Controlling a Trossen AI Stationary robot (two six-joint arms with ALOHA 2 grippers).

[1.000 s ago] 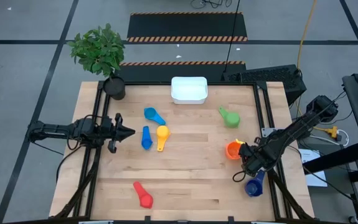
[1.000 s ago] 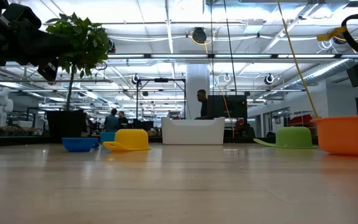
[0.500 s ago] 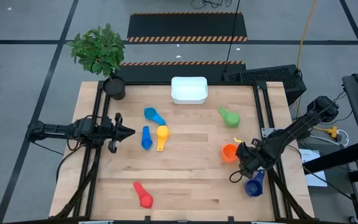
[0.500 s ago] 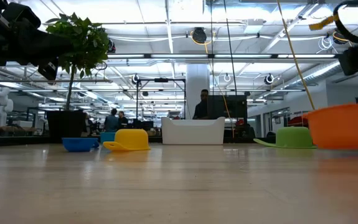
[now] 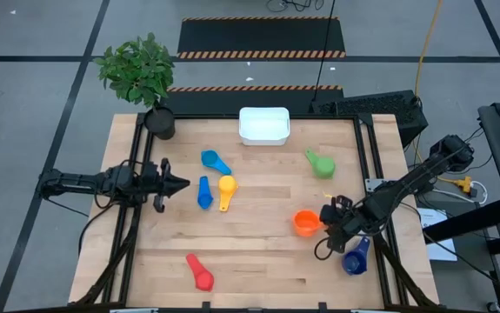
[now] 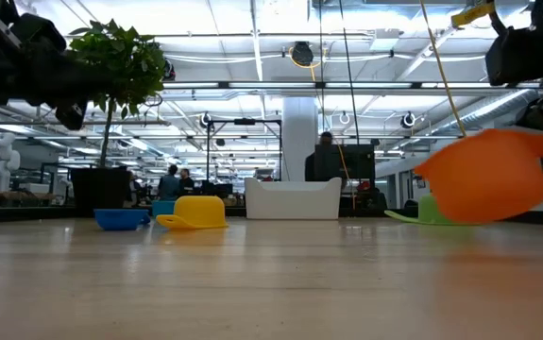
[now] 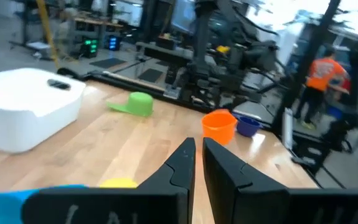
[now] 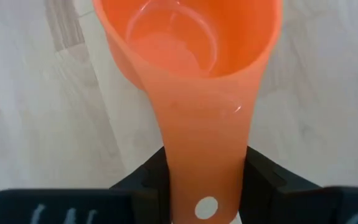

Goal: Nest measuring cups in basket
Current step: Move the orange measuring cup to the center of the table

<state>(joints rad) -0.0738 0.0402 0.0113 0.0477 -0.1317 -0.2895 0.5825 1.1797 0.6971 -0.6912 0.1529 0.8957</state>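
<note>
My right gripper is shut on the orange measuring cup, which hangs above the table's right half. The white basket stands at the far edge. On the table lie the light blue, blue, yellow, green, dark blue and red cups. My left gripper waits shut and level over the left side, touching nothing. My right gripper pinches the orange cup's flat handle by its two side edges, close to the free end with the hole. One finger sits on each side, slanting down from the table's right. The cup is lifted clear and tilted, bowl toward the table's left.
A dark pot with a green plant stands at the far left corner. Black rails run along both sides of the table. Bare wood lies between the orange cup and the red cup.
My right gripper has moved toward the table's left and a little toward the near edge, rising and tipping. The orange cup has gone with it: it sat low on the table a second ago and now hangs clear and tilted.
</note>
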